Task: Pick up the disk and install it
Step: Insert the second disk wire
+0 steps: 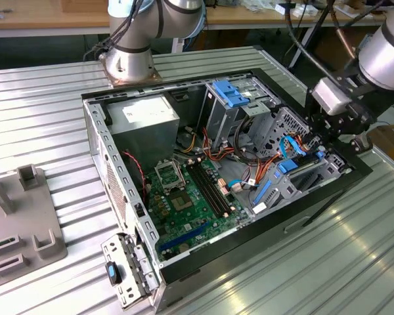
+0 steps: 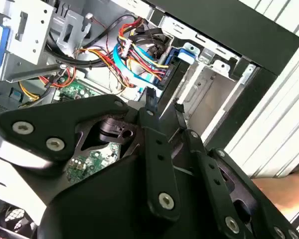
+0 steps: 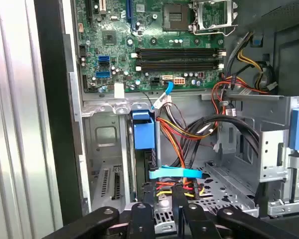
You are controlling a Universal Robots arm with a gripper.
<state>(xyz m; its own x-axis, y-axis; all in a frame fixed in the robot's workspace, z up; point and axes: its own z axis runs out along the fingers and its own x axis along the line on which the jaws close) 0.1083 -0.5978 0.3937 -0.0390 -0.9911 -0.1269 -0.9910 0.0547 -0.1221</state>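
your gripper [image 2: 164, 104] is hovering over the disk [image 3: 143, 132] standing in its bay; its fingers [image 2: 150, 97] are sitting narrow, holding nothing. you are best keeping them square to the blue rails.

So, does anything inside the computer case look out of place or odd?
Nothing looks damaged or spilled. The disk stands on edge in its bay at the case wall, not lying flat, with loose cables crowded beside it. The gripper hangs just above.
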